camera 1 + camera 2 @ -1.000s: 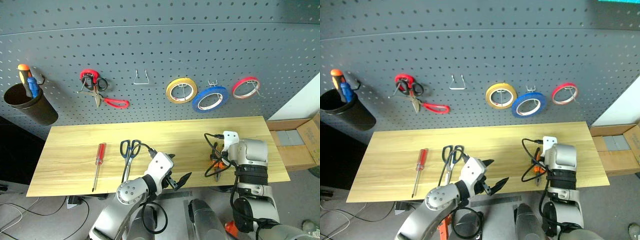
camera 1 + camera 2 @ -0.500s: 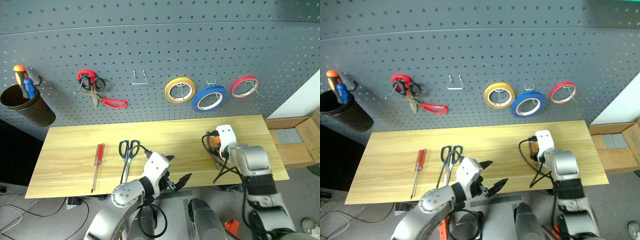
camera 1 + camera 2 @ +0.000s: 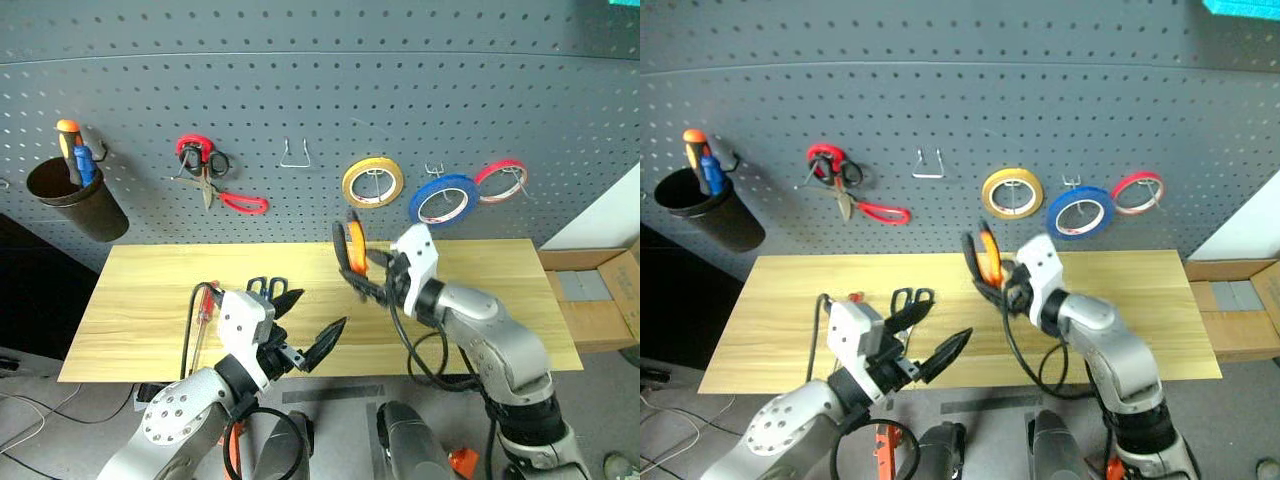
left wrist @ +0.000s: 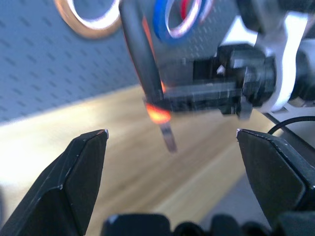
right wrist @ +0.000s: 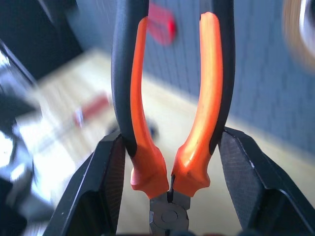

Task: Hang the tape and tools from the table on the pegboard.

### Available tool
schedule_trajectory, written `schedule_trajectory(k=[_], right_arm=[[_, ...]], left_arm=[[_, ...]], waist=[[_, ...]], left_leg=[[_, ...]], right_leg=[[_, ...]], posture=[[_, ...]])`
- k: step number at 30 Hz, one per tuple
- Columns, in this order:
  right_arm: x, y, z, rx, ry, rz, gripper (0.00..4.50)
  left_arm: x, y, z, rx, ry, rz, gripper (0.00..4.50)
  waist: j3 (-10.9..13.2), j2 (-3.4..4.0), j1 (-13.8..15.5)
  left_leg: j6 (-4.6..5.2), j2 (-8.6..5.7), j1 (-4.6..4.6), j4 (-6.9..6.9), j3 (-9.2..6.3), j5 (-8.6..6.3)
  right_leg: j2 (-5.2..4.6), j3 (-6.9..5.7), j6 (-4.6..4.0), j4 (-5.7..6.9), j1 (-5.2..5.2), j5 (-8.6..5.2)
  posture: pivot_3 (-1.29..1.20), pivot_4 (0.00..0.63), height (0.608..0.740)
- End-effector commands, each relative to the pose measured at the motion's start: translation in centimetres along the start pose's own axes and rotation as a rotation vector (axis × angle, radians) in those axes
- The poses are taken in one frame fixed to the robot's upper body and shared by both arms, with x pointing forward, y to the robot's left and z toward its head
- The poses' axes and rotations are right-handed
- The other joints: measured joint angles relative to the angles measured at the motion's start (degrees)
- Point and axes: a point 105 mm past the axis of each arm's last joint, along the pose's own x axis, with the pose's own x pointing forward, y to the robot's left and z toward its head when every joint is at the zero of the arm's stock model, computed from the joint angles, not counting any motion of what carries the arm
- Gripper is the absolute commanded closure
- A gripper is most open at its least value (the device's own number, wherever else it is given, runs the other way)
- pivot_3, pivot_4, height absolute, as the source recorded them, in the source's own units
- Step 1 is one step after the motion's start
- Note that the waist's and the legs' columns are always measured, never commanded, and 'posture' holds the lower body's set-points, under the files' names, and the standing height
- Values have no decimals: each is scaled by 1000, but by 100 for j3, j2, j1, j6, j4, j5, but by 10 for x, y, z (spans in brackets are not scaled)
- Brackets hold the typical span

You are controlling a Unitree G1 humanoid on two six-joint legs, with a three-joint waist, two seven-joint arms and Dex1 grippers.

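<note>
My right gripper (image 3: pixel 377 285) is shut on the orange-and-black-handled pliers (image 3: pixel 350 245), held handles-up above the middle of the table (image 3: pixel 140 300), in front of the pegboard (image 3: pixel 300 80). In the right wrist view the pliers (image 5: pixel 170 98) stand between my two fingers (image 5: pixel 110 187). My left gripper (image 3: pixel 315 312) hangs open and empty over the table's front edge, pointing at the pliers (image 4: pixel 147 64). The blue-handled scissors (image 3: pixel 265 288) and red-handled screwdriver (image 3: pixel 203 300) lie on the table, partly hidden behind my left arm. The blue tape (image 3: pixel 445 200) hangs on a pegboard hook.
On the pegboard hang a yellow roll (image 3: pixel 372 183), a thin red roll (image 3: pixel 500 180), red-handled scissors (image 3: pixel 215 185), a bare wire hook (image 3: pixel 295 155) and a black cup (image 3: pixel 75 195) with screwdrivers. A cardboard box (image 3: pixel 600 290) sits past the table's right end.
My right gripper closed on the pliers at the table's right part, lifted them and swung them left and up toward the pegboard. My left gripper rose, still open. The camera view shifted.
</note>
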Motion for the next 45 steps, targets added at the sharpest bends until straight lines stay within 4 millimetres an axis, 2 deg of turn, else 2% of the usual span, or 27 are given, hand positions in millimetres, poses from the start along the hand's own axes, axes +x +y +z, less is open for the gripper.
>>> schedule_trajectory(k=[1,5,8,13,16,19,23,27,32,37,45], right_arm=[[8,-5,48,5,-192,-46,2158],[32,-6,107,24,-377,-69,2158],[46,-3,135,-37,-462,-83,2158],[63,4,165,-141,-586,-111,2158],[71,1,172,-195,-631,-151,2158],[79,-6,173,-235,-657,-195,2158],[87,-12,167,-272,-673,-239,2158],[95,-12,155,-304,-667,-250,2158],[101,-14,142,-305,-642,-252,2158],[103,-16,129,-297,-606,-255,2158],[102,-14,99,-260,-526,-251,2158]], left_arm=[[-5,-3,24,47,-84,25,0],[-8,16,45,117,-147,141,0],[-9,36,49,95,-181,259,0],[-2,47,50,99,-214,328,0],[4,57,52,106,-235,347,0],[12,65,52,130,-237,339,0],[30,76,64,147,-288,339,0],[48,75,74,153,-318,300,0],[60,71,79,147,-328,268,0],[61,72,77,147,-313,264,0],[47,77,67,153,-264,278,0]], waist=[[-32,-2,43],[-107,-10,81],[-216,-14,121],[-369,-16,230],[-422,-23,301],[-475,-24,343],[-487,-31,374],[-487,-32,382],[-475,-32,362],[-441,-23,350],[-343,-15,349]], left_leg=[[-3,-1,-2,0,0,2],[-14,1,-7,-1,3,8],[-16,2,-8,-4,5,8],[-21,-9,-6,-17,24,5],[-34,-10,-3,-11,24,13],[-40,-7,16,-10,34,18],[-54,-2,29,-10,28,33],[-55,3,30,-10,22,39],[-54,7,27,-18,25,39],[-51,8,28,-22,23,37],[-47,9,30,-25,16,35]], right_leg=[[0,-1,-1,-1,-2,1],[-2,-16,-7,-1,-14,3],[-21,-85,-19,-1,-24,11],[-21,-115,-28,-10,-28,14],[-17,-127,-50,-5,-27,27],[-12,-132,-58,3,-17,32],[-2,-138,-72,9,-4,40],[2,-145,-82,13,-4,47],[2,-144,-82,12,-15,47],[2,-143,-82,11,-15,47],[2,-144,-82,12,-14,47]], posture=[[121,159,740],[148,133,740],[162,120,740],[179,94,740],[184,88,740],[197,89,740],[219,101,740],[226,127,740],[233,174,740],[236,208,740],[236,238,740]])
